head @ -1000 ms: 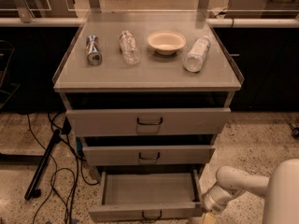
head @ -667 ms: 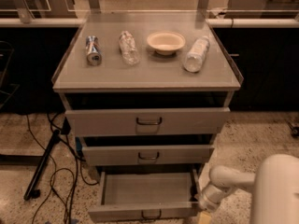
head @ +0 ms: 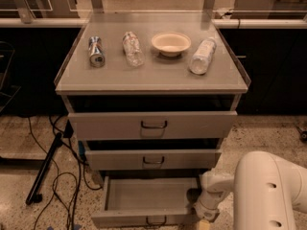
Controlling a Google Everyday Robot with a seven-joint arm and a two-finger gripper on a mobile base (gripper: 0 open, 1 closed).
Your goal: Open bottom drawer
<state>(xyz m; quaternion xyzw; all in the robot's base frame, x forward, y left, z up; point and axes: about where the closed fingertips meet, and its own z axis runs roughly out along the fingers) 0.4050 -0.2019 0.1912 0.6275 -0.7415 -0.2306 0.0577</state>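
1. The table [head: 153, 78] carries four things in a row toward its back edge: a can [head: 96, 51] lying near the left edge, a clear bottle [head: 133, 48] lying just beside it, a pale bowl [head: 171, 43] about the middle, and a second bottle [head: 201, 56] lying toward the right edge.
2. Under the front edge sit three grey drawers. The top drawer [head: 110, 125] and middle drawer [head: 115, 160] each show a dark gap above the front.
3. The bottom drawer [head: 124, 219] stands well out from the table, its inside open to view.
4. The tool [head: 204, 223] hangs low by the right end of that drawer's front, below the table's front right corner, on a white arm [head: 268, 190]. Wide or narrow, I cannot tell.
5. Dark cables [head: 53, 186] trail over the floor off the left edge.
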